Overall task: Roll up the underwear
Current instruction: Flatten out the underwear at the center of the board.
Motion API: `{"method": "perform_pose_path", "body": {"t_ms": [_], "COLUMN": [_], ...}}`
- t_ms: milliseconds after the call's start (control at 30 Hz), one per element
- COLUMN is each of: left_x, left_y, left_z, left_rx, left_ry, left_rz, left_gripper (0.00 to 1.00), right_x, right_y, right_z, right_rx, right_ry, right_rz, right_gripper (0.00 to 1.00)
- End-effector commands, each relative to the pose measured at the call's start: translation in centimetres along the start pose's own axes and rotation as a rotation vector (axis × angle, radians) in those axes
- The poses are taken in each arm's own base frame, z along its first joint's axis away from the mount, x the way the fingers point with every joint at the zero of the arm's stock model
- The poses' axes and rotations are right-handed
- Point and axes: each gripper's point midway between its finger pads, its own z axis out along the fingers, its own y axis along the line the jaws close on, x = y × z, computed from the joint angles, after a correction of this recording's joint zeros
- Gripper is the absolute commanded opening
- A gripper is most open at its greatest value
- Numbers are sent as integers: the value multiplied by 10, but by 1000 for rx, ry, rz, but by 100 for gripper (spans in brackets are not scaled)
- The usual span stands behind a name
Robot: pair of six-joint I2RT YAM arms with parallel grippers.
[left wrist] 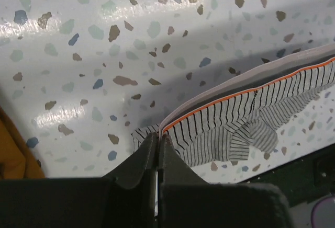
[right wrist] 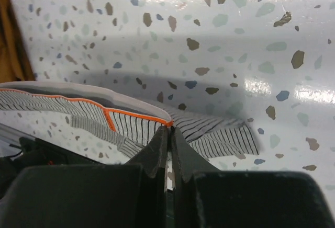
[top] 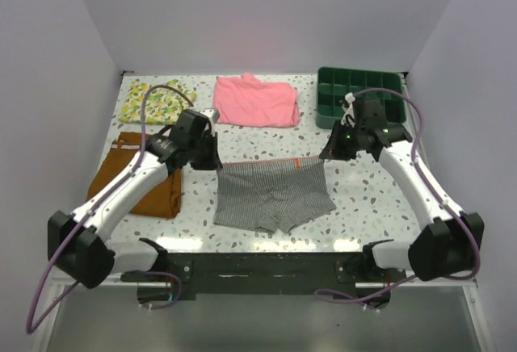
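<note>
The grey-and-white striped underwear point(top: 273, 194) hangs between both grippers in the middle of the table, waistband stretched level, legs resting on the tabletop toward the near edge. My left gripper point(top: 215, 161) is shut on the waistband's left corner. In the left wrist view the gripper point(left wrist: 157, 135) pinches the orange-edged waistband of the underwear point(left wrist: 235, 126). My right gripper point(top: 325, 156) is shut on the right corner. In the right wrist view that gripper point(right wrist: 169, 127) clamps the orange-trimmed edge, and the underwear point(right wrist: 125, 126) runs off to the left.
Rust-brown shorts point(top: 137, 181) lie at the left, close to the left arm. A pink folded garment point(top: 256, 100) and a yellow patterned cloth point(top: 156, 102) lie at the back. A green compartment tray point(top: 361, 95) stands at the back right, behind the right wrist.
</note>
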Motion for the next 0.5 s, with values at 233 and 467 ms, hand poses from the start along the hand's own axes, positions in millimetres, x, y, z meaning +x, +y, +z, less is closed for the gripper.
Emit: {"method": "perform_pose_path", "body": {"t_ms": [233,467], "left_x": [-67,-87], "left_y": [13,35], "left_z": [100,127], "left_rx": [-101,-232], "left_ry": [0,0], "left_rz": [98,96], "left_gripper": [0,0], "right_x": [-76,-88], "right_y": [-15,-40], "right_z": [96,131], "right_rx": [79,184], "right_ry": [-36,-28], "right_rz": [-48,-33], "right_gripper": [2,1]}}
